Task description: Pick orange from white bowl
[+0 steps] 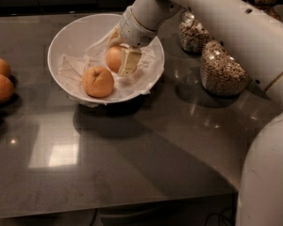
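Claw (123, 56) against orange (112, 59) in white bowl (70, 33)

- The white bowl (66, 41) is hard and smooth, with a soft gloss on its sloping wall.
- The liner (73, 72) inside it looks like thin, crumpled white paper, matt.
- The orange (113, 56) has pale, smooth, dull skin.
- The deeper-orange fruit (98, 81) has a finely pitted skin with a faint sheen.
- The gripper (124, 62), down in the bowl against the orange, looks like cream matt plastic.
- The arm (217, 18) has a smooth white plastic shell, slightly glossy.
- The table (132, 164) is dark grey, polished and reflective.
- The 2 glass jars (224, 72) are clear and shiny.
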Tool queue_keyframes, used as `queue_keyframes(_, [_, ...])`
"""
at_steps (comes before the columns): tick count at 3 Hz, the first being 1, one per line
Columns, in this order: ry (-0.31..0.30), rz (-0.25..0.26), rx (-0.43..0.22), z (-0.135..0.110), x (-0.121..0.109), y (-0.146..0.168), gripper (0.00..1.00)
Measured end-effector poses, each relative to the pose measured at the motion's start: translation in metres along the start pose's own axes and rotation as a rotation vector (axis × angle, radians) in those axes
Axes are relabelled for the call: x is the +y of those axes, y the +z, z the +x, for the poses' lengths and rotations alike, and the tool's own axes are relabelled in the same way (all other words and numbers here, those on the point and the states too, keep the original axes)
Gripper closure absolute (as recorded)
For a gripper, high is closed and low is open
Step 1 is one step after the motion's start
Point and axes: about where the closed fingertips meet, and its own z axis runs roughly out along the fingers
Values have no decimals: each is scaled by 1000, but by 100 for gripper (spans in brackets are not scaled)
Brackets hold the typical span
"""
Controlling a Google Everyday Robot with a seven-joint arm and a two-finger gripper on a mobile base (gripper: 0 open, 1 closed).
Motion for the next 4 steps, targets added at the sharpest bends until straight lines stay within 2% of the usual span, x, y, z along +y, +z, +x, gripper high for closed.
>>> queue_keyframes(1, [-19, 74, 18, -8, -1, -45, 100])
queue_keyframes(2, [-38, 137, -2, -15, 2, -81, 100])
queue_keyframes(3, [-49, 170, -33, -20, 6, -96, 100])
queue_keyframes(4, [-49, 170, -33, -20, 6, -96, 100])
